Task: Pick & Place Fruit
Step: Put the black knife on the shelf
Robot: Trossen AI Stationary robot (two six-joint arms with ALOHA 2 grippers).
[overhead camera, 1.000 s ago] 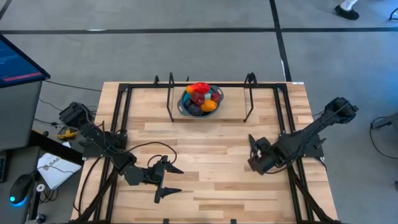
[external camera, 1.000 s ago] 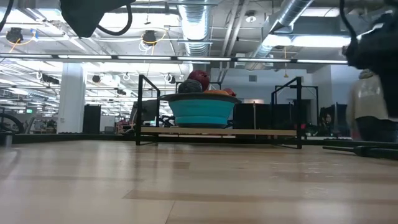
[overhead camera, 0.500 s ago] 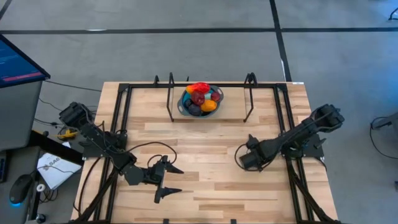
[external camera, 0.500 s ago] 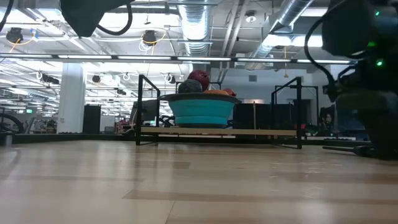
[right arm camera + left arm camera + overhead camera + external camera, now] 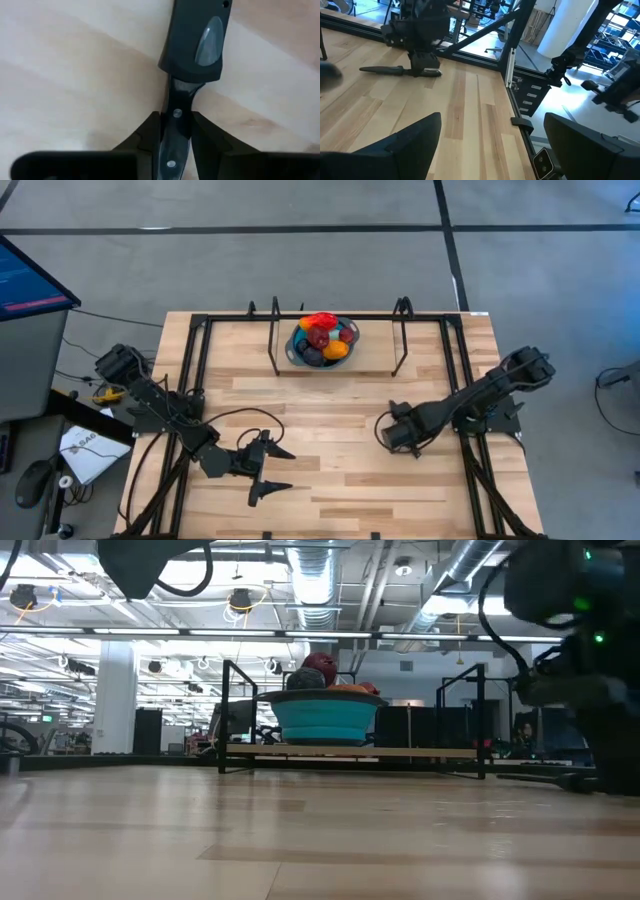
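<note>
R gripper (image 5: 175,132) fingers pinch knife (image 5: 192,45) handle.

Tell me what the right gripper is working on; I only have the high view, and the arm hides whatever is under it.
Observer: In the right wrist view, the right gripper is at a knife, on its black riveted handle.
Operator: Is it gripped?
Observer: The fingers look shut against both sides of the handle. The left wrist view shows the knife lying flat on the table.
Operator: And the left gripper?
Observer: Its own wrist view shows the left gripper wide open, with only bare wood between its fingers.
</note>
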